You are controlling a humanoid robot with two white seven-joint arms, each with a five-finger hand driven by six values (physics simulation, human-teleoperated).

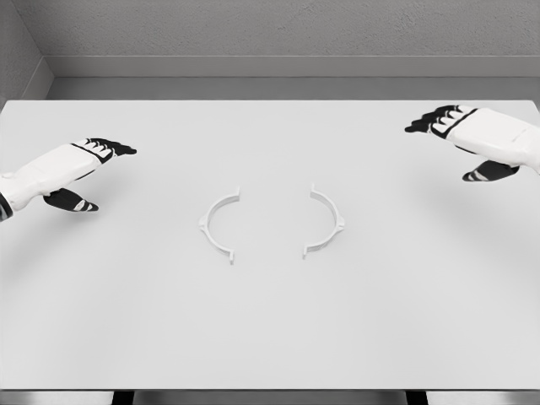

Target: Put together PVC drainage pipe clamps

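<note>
We see two thin white plastic half-ring clamps, the left clamp half (220, 224) and right clamp half (324, 222), lying apart, curves facing, mid-worktop (270, 337). Left robot hand (80, 169) and right robot hand (464, 135) hover with fingers extended, empty.

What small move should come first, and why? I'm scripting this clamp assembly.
Probably bring the left hand inward and down to the left clamp half. Both hands are open and far out, the right hand too; the right clamp half faces the left one across a gap.
</note>
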